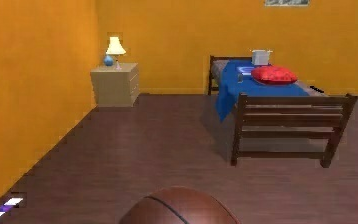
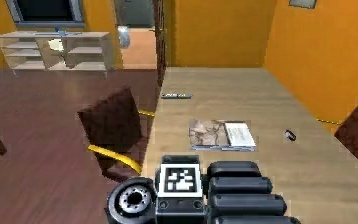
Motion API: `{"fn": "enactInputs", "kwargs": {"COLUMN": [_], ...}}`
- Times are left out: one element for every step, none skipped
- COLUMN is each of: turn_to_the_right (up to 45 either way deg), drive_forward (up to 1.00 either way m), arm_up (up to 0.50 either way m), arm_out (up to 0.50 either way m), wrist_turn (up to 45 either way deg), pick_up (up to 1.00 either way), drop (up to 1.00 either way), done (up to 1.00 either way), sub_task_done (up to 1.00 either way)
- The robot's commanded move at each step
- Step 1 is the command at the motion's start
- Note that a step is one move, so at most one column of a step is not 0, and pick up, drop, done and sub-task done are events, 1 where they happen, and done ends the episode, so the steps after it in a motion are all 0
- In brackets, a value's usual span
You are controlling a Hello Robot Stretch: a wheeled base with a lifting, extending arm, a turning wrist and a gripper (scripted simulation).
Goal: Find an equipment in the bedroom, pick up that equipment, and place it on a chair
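Observation:
A brown-orange basketball [image 1: 177, 208] bulges up from the forward view's bottom edge, over the dark wood floor. In the arm side view the dark arm lies along the bottom edge with a white marker square [image 2: 179, 180]. Left of the marker sits the gripper [image 2: 128, 202] as a dark round body. Its far end is cut off, but it holds the basketball. A dark brown chair [image 2: 115, 125] with a yellow frame stands at the left side of a long wooden table [image 2: 257, 95]. Another chair back [image 2: 355, 128] pokes in at the right edge.
A dark wooden bed [image 1: 287, 110] with a blue blanket and a red pillow [image 1: 275, 74] stands at the right. A nightstand [image 1: 116, 85] with a lamp [image 1: 114, 49] fills the far corner. The table carries a magazine [image 2: 223, 134] and a remote [image 2: 175, 96]. A white shelf unit [image 2: 57, 50] with a TV stands beyond.

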Motion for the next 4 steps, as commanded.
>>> {"fn": "enactInputs", "kwargs": {"turn_to_the_right": [21.0, 0.0, 42.0, 0.0], "drive_forward": [0.00, 0.40, 0.00, 0.85], "arm_up": [0.00, 0.00, 0.00, 0.00], "arm_out": [0.00, 0.00, 0.00, 0.00], "wrist_turn": [0.0, 0.0, 0.0, 0.0], "pick_up": [0.00, 0.00, 0.00, 0.00], "drop": [0.00, 0.00, 0.00, 0.00], "done": [0.00, 0.00, 0.00, 0.00], "sub_task_done": [0.00, 0.00, 0.00, 0.00]}}
